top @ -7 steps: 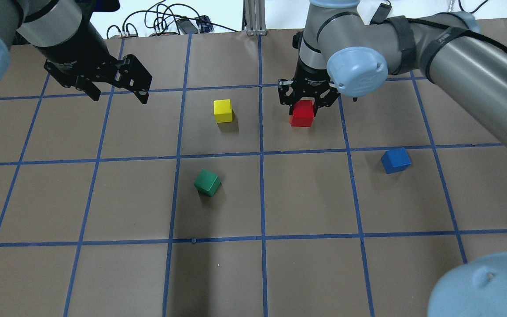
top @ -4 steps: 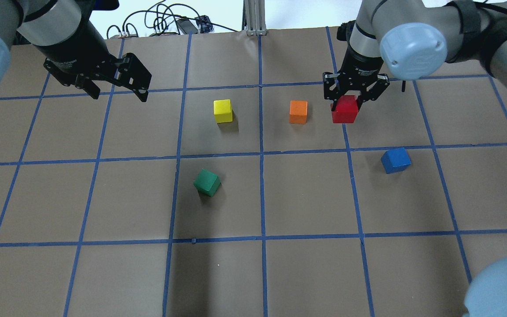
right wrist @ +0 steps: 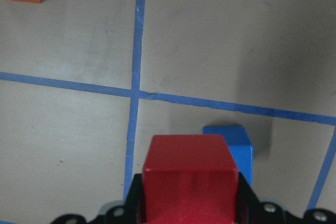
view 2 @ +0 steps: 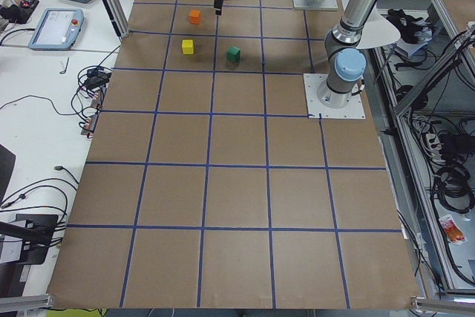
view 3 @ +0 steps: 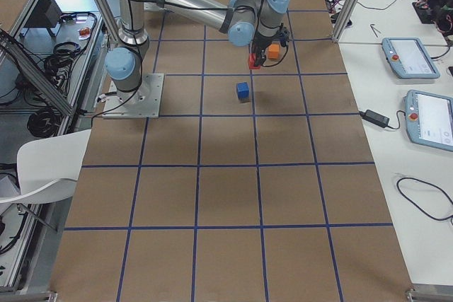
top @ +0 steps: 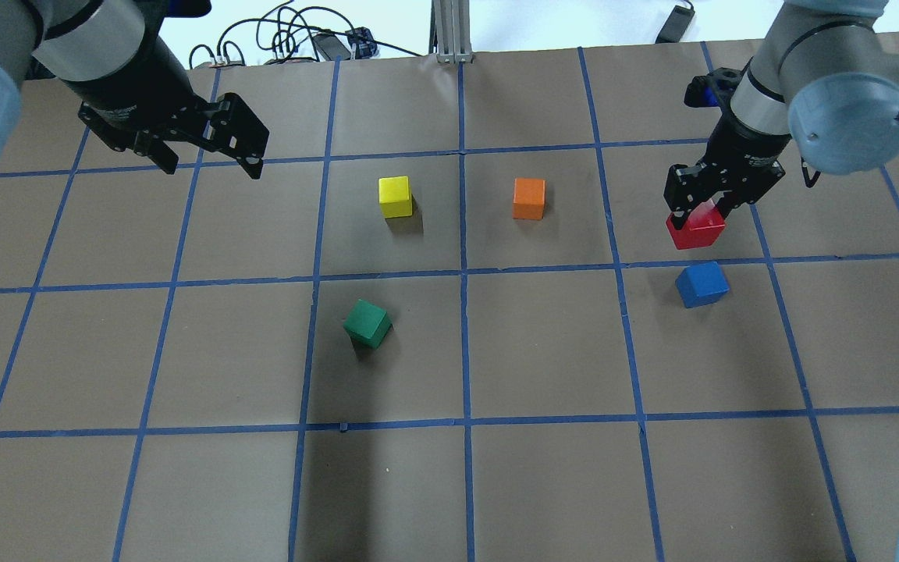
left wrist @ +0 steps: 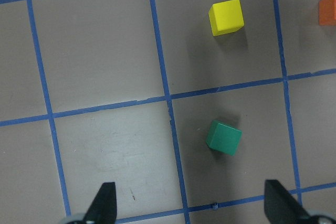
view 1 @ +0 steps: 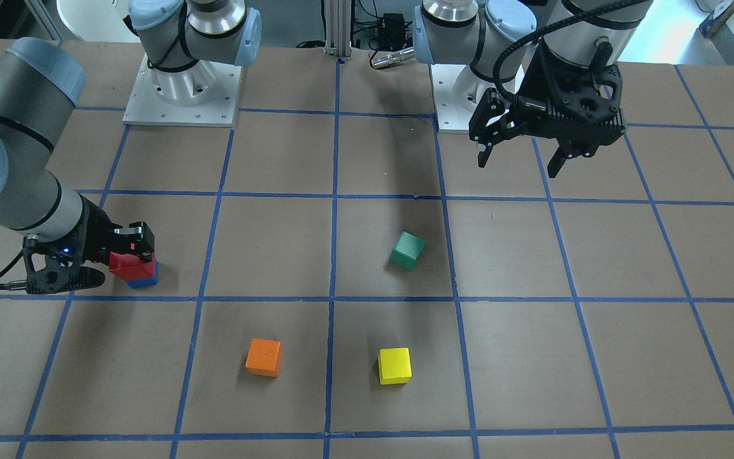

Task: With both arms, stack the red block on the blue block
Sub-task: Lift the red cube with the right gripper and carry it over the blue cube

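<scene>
Jaws of our right gripper point(top: 701, 217) are clenched on the small matte red cube point(top: 697, 232), and we have it lifted off the table at the right of the overhead view, just above the small matte blue cube point(top: 701, 283) in frame. On the right wrist view, blue peeks out behind red's right-hand corner, so we judge they're not lined up. Release here and red could catch an edge and tumble. Descend off-centre and we might shove blue aside. Blue also sits turned against the blue tape grid point(top: 463, 273), so corners may overhang. Our left gripper point(top: 211, 172) hangs released at upper left, well apart.
</scene>
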Action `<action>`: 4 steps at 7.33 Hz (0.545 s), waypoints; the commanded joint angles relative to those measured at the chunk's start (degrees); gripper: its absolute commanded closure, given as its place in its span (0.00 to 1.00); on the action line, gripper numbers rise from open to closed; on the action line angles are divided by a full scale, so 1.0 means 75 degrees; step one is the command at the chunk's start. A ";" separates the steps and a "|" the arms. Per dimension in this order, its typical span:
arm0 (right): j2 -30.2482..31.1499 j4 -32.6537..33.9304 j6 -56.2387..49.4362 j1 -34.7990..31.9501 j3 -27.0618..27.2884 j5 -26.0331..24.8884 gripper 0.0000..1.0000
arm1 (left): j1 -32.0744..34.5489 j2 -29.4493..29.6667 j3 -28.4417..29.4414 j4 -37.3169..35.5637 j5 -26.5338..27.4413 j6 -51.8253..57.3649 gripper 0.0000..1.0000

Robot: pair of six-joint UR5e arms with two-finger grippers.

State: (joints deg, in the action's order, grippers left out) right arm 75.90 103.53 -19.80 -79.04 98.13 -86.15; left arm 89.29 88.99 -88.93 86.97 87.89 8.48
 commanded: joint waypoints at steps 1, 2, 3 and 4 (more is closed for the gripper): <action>0.0098 0.0572 -0.0952 0.0248 0.0460 -0.0033 1.00 | 0.0001 -0.0005 -0.0002 -0.0006 -0.0012 0.0005 0.00; 0.0099 0.0818 -0.1305 0.0482 0.0741 -0.0022 1.00 | 0.0001 0.0006 -0.0002 -0.0006 -0.0012 0.0005 0.00; 0.0099 0.1401 -0.1518 0.0635 0.1045 -0.0033 1.00 | 0.0001 0.0006 -0.0002 -0.0006 -0.0012 0.0005 0.00; 0.0110 0.1755 -0.1439 0.0636 0.1280 -0.0033 1.00 | 0.0001 -0.0005 -0.0002 -0.0006 -0.0012 0.0005 0.00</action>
State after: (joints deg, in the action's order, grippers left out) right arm 76.65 112.84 -30.02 -74.92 105.27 -86.37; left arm 89.30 89.01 -88.95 86.92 87.81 8.52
